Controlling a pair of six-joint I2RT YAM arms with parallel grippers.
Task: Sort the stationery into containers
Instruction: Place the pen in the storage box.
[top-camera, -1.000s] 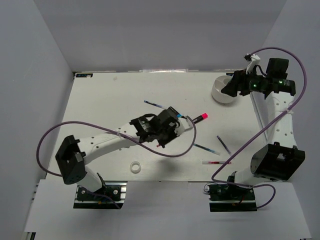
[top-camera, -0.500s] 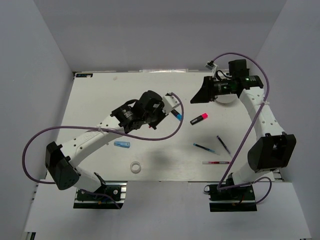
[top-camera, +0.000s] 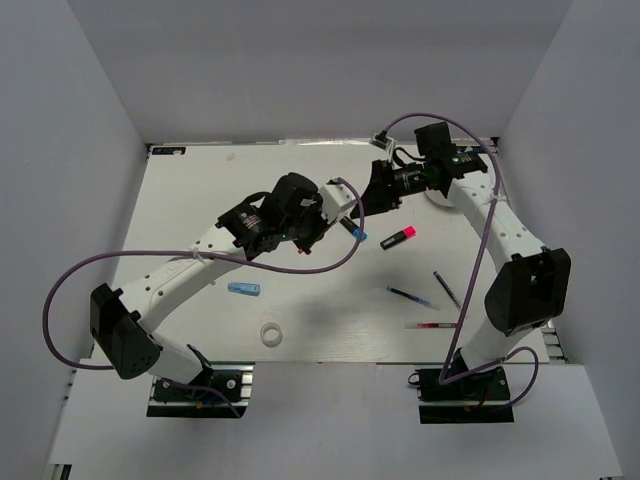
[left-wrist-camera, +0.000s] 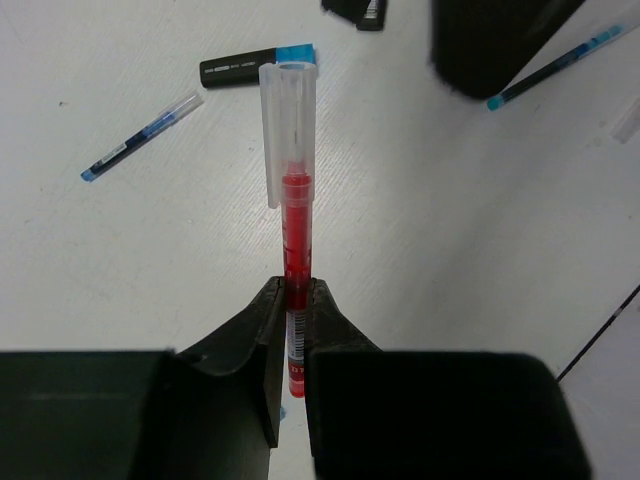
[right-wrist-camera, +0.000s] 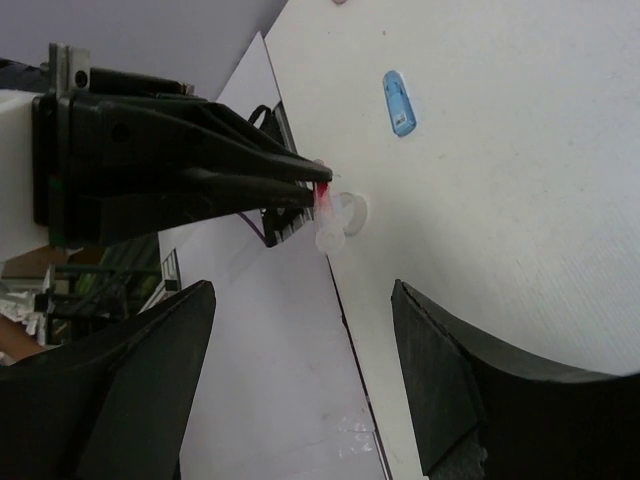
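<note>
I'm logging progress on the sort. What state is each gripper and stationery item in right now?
left gripper: shut on the red pen
red pen: capped, gripped by its barrel
right gripper: open, empty
blue-cap marker: capped, lying on the table
pink-cap marker: capped, lying loose
light-blue tube: lying loose
tape ring: lying flat

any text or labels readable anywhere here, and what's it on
No text is legible.
black marker with blue cap: white print on the barrel, too blurred to read.
red pen held in the left pincer: printed label near the fingertips, too small to read.
</note>
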